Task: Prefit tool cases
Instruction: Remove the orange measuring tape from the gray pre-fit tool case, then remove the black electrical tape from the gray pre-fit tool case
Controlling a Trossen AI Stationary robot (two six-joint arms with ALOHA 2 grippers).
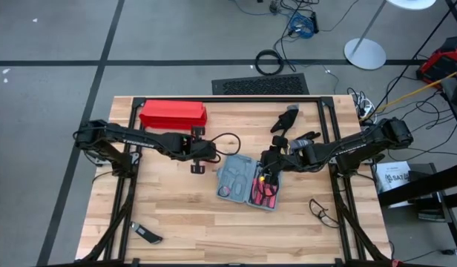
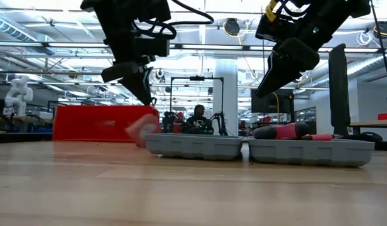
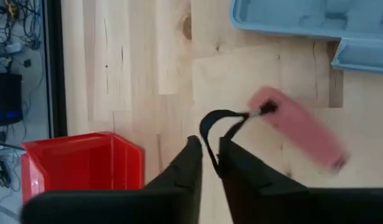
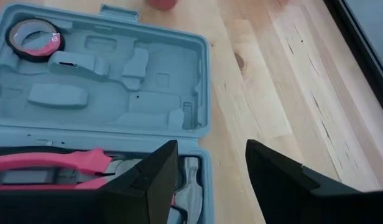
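The tool case (image 1: 247,182) lies open flat on the wooden table (image 1: 176,215), both halves facing up, between the two arms. The left gripper (image 1: 198,167) hangs above the table just beside the case's emptier half; in its wrist view the fingers (image 3: 185,171) stand only slightly parted, with a thin black loop (image 3: 217,119) rising from the narrow gap between them. Whether they pinch that loop cannot be told. A blurred pink tool (image 3: 297,127) shows just beyond the fingertips, joined to the loop and close to the case's corner. Behind this gripper sits the red box (image 1: 173,113), near the table's far edge. The right gripper (image 1: 267,175) hovers over the other half of the case, its jaws partly open and holding nothing. Beneath and ahead of it the case shows grey moulded recesses, a roll of tape (image 4: 35,35) seated in the far corner of one half, and pink-handled tools (image 4: 55,163) lying in the nearer half.
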